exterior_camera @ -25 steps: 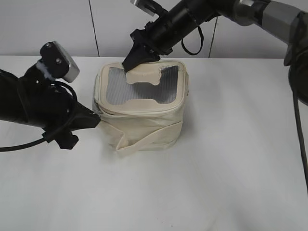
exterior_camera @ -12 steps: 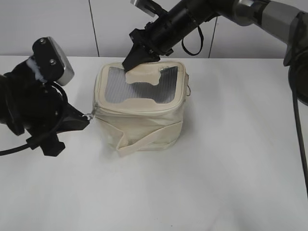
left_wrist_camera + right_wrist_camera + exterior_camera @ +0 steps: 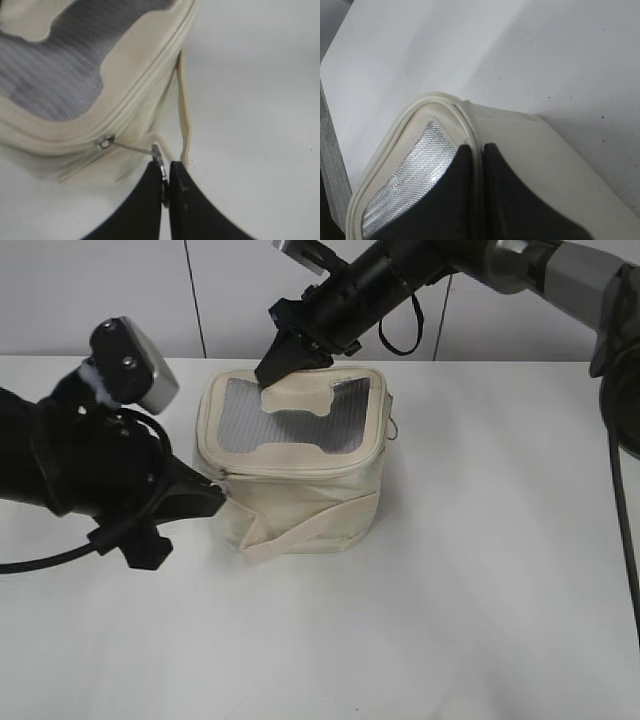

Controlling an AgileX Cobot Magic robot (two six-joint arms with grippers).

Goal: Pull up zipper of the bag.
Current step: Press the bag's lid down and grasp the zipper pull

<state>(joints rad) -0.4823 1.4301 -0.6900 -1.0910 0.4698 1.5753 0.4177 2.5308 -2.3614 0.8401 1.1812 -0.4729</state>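
The cream bag (image 3: 310, 502) stands mid-table, its lid with the grey window (image 3: 240, 425) on top. The zipper (image 3: 300, 469) runs round the lid rim. My left gripper (image 3: 218, 498) is at the bag's front left corner. In the left wrist view it (image 3: 166, 172) is shut on the ring pull (image 3: 158, 153) of a silver slider (image 3: 105, 143) on the zipper track (image 3: 145, 92). My right gripper (image 3: 272, 370) is shut on the lid's back rim (image 3: 445, 102); its jaws (image 3: 478, 149) pinch that rim. A second ring pull (image 3: 394, 426) hangs at the bag's right side.
The bag's side strap (image 3: 310, 531) loops out low at the front and shows beside the left fingers (image 3: 185, 115). The white table (image 3: 480, 590) stretches to the front and right. The left arm's cable (image 3: 40, 560) trails off the left edge. A pale wall stands behind.
My left gripper drew left with the ring pull, then moved right and a little down along the bag's front. The gap under the lid's front edge is not yet zipped shut. The right gripper has not moved.
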